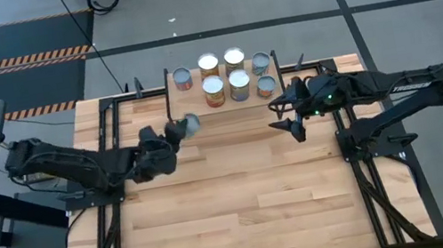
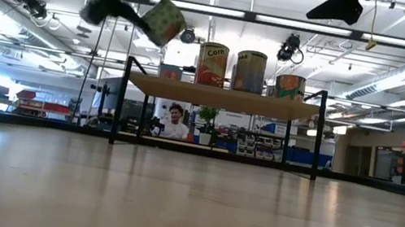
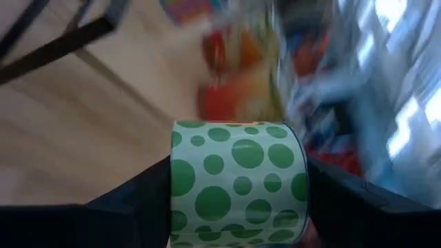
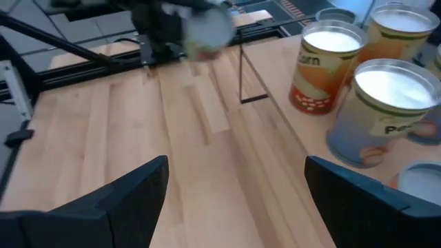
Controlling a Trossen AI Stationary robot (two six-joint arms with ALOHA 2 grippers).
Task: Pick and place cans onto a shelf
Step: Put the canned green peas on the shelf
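Observation:
Several cans point(image 1: 224, 77) stand upright on the light-wood shelf point(image 2: 222, 96) at the table's far edge; they also show in the right wrist view point(image 4: 377, 103). My left gripper point(image 1: 179, 129) is shut on a can with a green-dotted label point(image 3: 238, 180), held high above the table, just near of the shelf's left end. My right gripper point(image 1: 286, 124) is open and empty, in the air just near of the shelf's right end. My left gripper pinches the green-dotted can by its label wall point(image 3: 180, 186) between its two fingers, one on each side. The fingers reach level from the table's left. The can is lifted clear of the table and tilted point(image 2: 162, 22), its silver top point(image 1: 190, 123) toward the right.
Black metal frame rails point(image 1: 113, 124) run along the table's left, right and far sides. The wide wooden tabletop point(image 1: 243, 201) lies near of both arms. A cable point(image 1: 108, 66) runs on the floor beyond the far edge.

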